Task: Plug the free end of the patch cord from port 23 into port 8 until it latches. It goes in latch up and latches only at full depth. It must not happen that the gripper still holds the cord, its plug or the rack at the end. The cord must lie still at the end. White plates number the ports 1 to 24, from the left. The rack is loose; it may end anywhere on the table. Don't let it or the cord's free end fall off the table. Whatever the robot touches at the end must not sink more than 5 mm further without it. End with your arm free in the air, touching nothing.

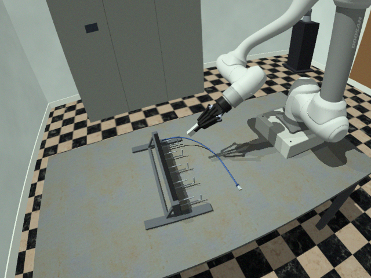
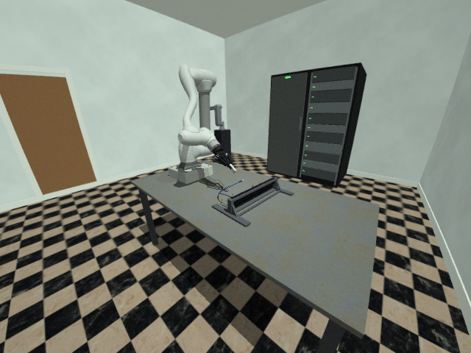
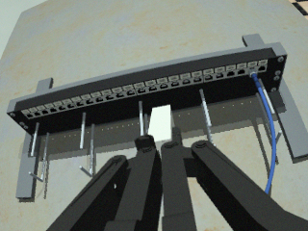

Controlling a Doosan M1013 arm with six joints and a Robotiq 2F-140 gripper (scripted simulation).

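The rack [image 1: 164, 167] [image 2: 254, 190] [image 3: 144, 79] stands upright on the table. The blue patch cord [image 1: 219, 158] [image 2: 219, 192] [image 3: 273, 140] leaves port 23, second from the right in the wrist view, and arcs out in front of the rack. Its free plug [image 1: 239, 187] [image 2: 241, 180] lies well away from the gripper and outside the wrist view. Port 8 [image 3: 89, 101] looks empty, left of the row's middle. My gripper [image 1: 196, 127] [image 2: 231, 165] [image 3: 164, 120] is shut, with a white block at its fingertips and no cord in it. It hangs above the table, in front of the rack.
Thin metal cable pegs [image 1: 188, 165] [image 3: 83, 131] stick out from the rack's front, several with upturned ends. The rack's long feet [image 1: 155, 222] [image 2: 243, 221] [image 3: 25, 178] reach out on both sides. The robot's base block [image 1: 288, 146] [image 2: 186, 175] stands on the table behind the gripper.
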